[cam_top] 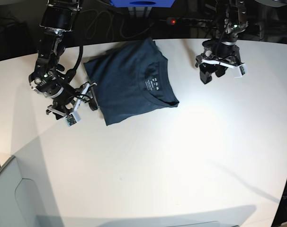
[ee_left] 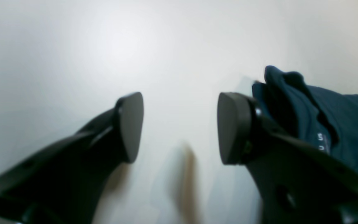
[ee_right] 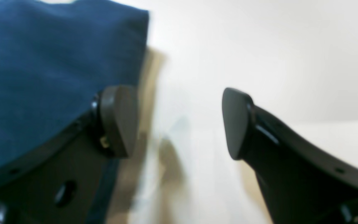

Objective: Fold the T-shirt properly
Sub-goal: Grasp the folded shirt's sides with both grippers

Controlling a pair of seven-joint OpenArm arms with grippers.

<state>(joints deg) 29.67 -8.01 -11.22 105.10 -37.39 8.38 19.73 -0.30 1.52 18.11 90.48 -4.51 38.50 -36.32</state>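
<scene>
The dark navy T-shirt [cam_top: 129, 82] lies in a folded, roughly rectangular bundle at the back middle of the white table [cam_top: 181, 156], its white neck label facing up. My right gripper [cam_top: 92, 96] sits just off the shirt's left edge, open and empty. In the right wrist view the T-shirt [ee_right: 42, 68] fills the upper left behind one finger, and the gripper [ee_right: 179, 123] has only bare table between its pads. My left gripper [cam_top: 211, 75] hovers to the right of the shirt, apart from it, open and empty. In the left wrist view the gripper [ee_left: 180, 127] frames bare table, with the T-shirt [ee_left: 337, 124] beyond its right finger.
A blue box [cam_top: 143, 2] and a power strip with a red light [cam_top: 181, 21] sit behind the table's far edge, with cables beside them. A grey panel [cam_top: 11, 198] stands at the lower left corner.
</scene>
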